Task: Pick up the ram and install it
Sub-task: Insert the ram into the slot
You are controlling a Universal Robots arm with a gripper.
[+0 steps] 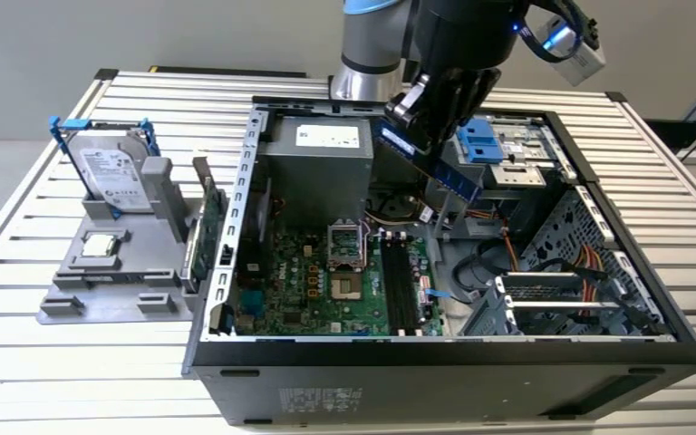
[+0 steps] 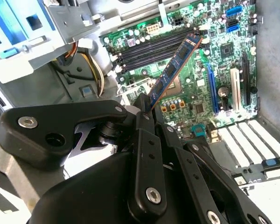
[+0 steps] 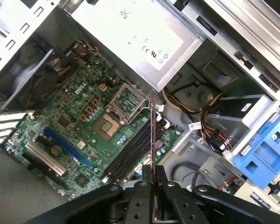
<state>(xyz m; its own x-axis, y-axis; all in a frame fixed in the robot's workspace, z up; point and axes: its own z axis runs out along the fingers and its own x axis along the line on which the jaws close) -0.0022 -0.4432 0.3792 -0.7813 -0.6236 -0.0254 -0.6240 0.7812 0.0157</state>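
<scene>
Slatted metal counter [image 1: 33, 362] fills the scene, and I take the open computer case [image 1: 445, 381] lying on it as my landmark. Off the case's side, towards the exterior view's left, a silver hard drive [image 1: 112, 177] in a blue-clipped frame stands upright on a grey stand [image 1: 106, 290]. Closer in, a green expansion card [image 1: 209, 240] stands on edge just beside the case wall.

Inside the case, the grey power supply [image 1: 318, 172] sits at the far end. The green motherboard [image 1: 312, 290] lies flat on the case floor nearer the camera, with its black memory slots [image 1: 399, 288] running along the board's edge towards the exterior view's right.

Above the case interior hangs the tool [image 1: 420, 122], pinching the ram [image 1: 457, 181] near its middle. The stick is tilted and held in the air between the power supply and the blue drive cage [image 1: 481, 140], well clear of the board.

In the second wrist view the tool [image 2: 142, 109] grips the ram [image 2: 175, 65], which slants out over the motherboard beside the memory slots [image 2: 149, 46]. In the first wrist view I see the ram [image 3: 152, 140] edge-on — a thin line rising from the tool [image 3: 151, 179], at a clear angle to the slots [image 3: 130, 154] below it.
</scene>
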